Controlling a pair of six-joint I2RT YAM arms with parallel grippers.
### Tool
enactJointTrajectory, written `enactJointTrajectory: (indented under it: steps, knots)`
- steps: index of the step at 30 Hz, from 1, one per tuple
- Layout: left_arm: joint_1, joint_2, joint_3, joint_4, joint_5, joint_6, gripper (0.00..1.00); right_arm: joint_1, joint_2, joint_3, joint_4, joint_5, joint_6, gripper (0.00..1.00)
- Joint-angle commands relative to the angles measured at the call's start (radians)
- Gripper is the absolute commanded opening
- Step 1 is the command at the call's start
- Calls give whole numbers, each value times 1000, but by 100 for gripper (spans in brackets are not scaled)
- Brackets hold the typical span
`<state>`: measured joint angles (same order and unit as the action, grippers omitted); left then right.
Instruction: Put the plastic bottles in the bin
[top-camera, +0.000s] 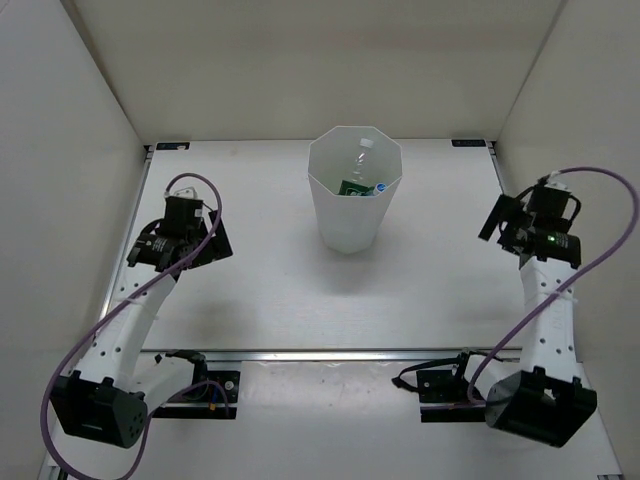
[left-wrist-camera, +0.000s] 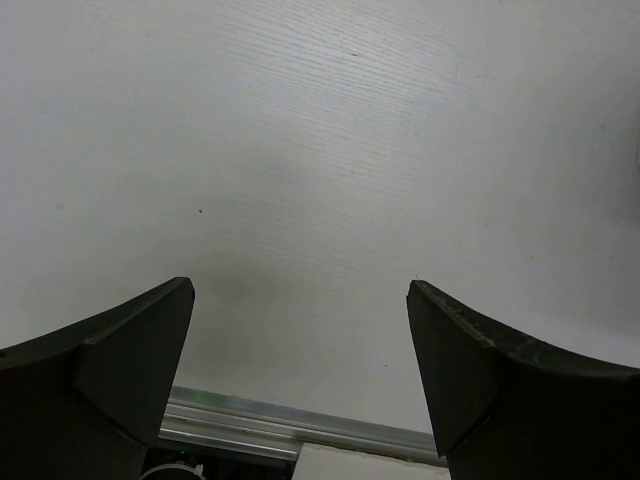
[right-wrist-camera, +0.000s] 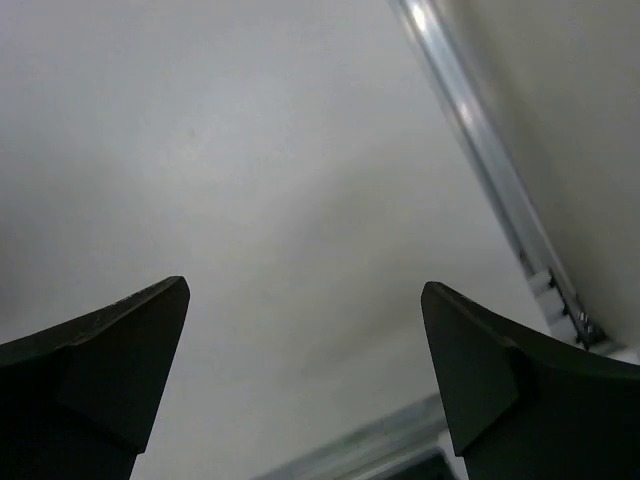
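A pale white surface with faint wood grain (top-camera: 270, 290) is enclosed by off-white wall panels (top-camera: 320, 70) on three sides. A silver aluminium rail (top-camera: 330, 354) runs across its near edge; small black brackets (top-camera: 172, 146) sit at the far corners.

a white, faintly wood-grained table (top-camera: 270, 290) is enclosed by pale panels (top-camera: 300, 60) at the back and on both sides. the bin (top-camera: 354, 195) is stood upright directly on it, midway between the sides and nearer the far edge than the near one. the near edge is bounded by an aluminium rail (top-camera: 330, 354).
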<state>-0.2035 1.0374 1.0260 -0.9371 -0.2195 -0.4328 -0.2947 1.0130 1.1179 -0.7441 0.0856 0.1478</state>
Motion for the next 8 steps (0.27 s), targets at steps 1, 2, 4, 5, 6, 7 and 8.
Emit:
enactJointTrajectory:
  steps: [1, 2, 4, 5, 6, 7, 8]
  knots:
    - [10, 16, 31, 9, 5, -15, 99, 43, 47, -65, -210, 98, 30, 100]
    - [6, 19, 35, 9, -4, -9, 99, 67, 41, -70, -209, 101, 35, 99]
    - [-1, 13, 40, 9, -14, 0, 99, 101, 16, -82, -161, 80, 42, 99]
    - [7, 9, 46, 12, -1, -1, 99, 114, -3, -92, -141, 59, 45, 99]
    - [6, 1, 49, 11, 0, -1, 99, 109, -11, -89, -126, 28, 39, 99]
    - [7, -5, 42, 6, -1, -4, 98, 103, -23, -87, -115, 13, 58, 99]
    - [4, -11, 48, 4, -10, -6, 99, 95, -31, -73, -101, 22, 67, 100]
